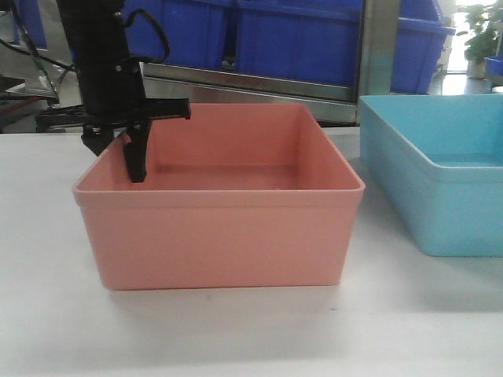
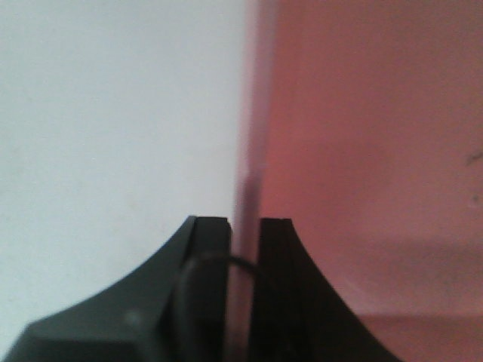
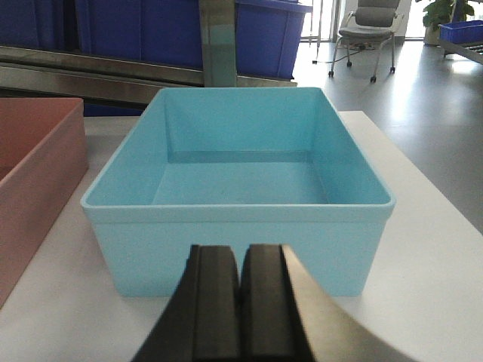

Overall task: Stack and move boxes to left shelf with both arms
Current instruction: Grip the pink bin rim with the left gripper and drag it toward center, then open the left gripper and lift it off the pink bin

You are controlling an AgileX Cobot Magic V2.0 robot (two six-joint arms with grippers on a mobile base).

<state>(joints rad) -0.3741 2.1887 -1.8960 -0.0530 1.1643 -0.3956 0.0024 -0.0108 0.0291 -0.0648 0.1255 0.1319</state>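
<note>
I see left gripper (image 2: 243, 230) clamping thin left wall of smooth pink bin (image 1: 220, 236); right gripper (image 3: 241, 260) pinched together, empty; blue bin (image 3: 241, 226) apart, rightward.

Low frontal view, close wrist views (pink bin (image 1: 220, 236) shared)

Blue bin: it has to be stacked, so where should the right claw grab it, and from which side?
Probably the near wall of the blue bin, from above: it stands upright, open and empty, that thin rimmed wall facing the right claw, which is shut and must open first.
</note>
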